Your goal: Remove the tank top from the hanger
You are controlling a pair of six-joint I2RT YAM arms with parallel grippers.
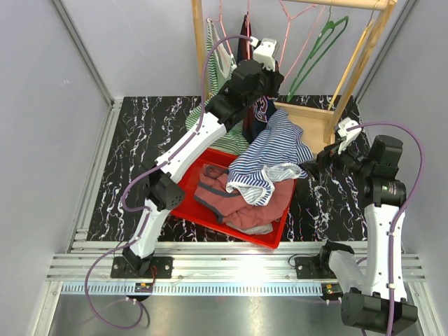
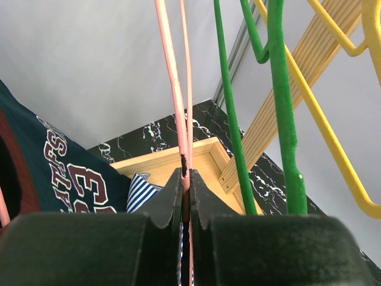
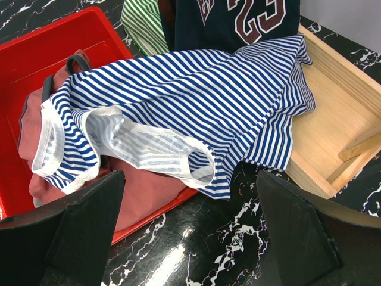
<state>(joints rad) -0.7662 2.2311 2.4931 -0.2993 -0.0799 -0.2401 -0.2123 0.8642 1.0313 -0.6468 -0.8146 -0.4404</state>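
The left hand is clamped on a pink wire hanger; the blue-and-white striped tank top lies below the rail.
Up at 12 o'clock, the left hand's fingers are pressed tight on the hanger's wire. The tank top is draped over maroon clothing in the red plastic tray, its far end at 2 o'clock across the wooden rack base. The right hand hovers above it, fingers spread wide, holding nothing.
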